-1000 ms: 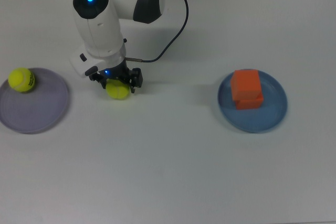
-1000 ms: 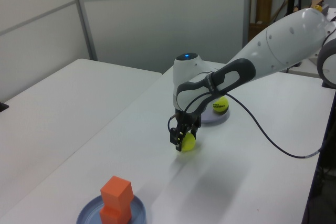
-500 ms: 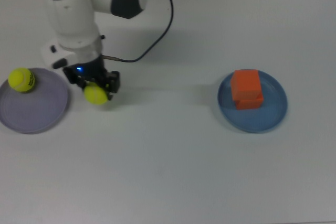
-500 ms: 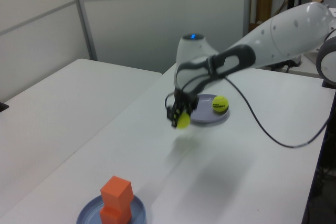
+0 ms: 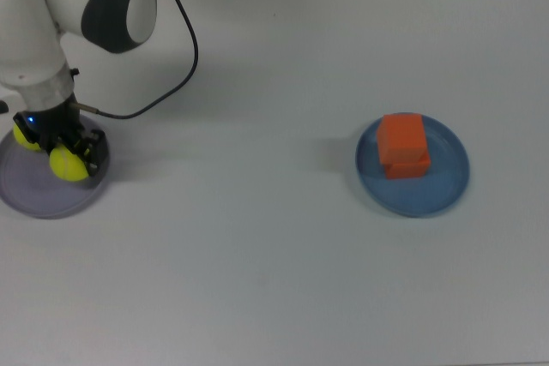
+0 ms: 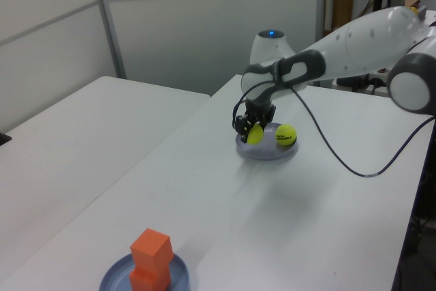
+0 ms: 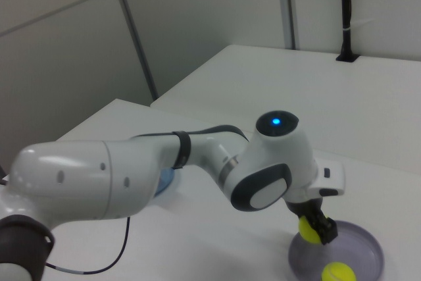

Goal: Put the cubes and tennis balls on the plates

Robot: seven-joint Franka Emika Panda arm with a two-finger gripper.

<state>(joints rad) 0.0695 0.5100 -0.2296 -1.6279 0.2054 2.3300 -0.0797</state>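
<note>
Partly hidden: second ball (image 5: 23, 141) behind gripper (image 5: 69, 160).

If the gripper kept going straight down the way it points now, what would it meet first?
Probably the purple plate: the gripper, shut on a tennis ball, hangs above it, beside the other ball. The gap below is hard to judge.

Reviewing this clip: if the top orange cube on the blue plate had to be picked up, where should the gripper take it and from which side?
Judging by its pose, grip the top cube across two opposite flat side faces, coming straight down from above. It sits stacked on the lower cube on the blue plate, so its sides stand exposed above the rim.
</note>
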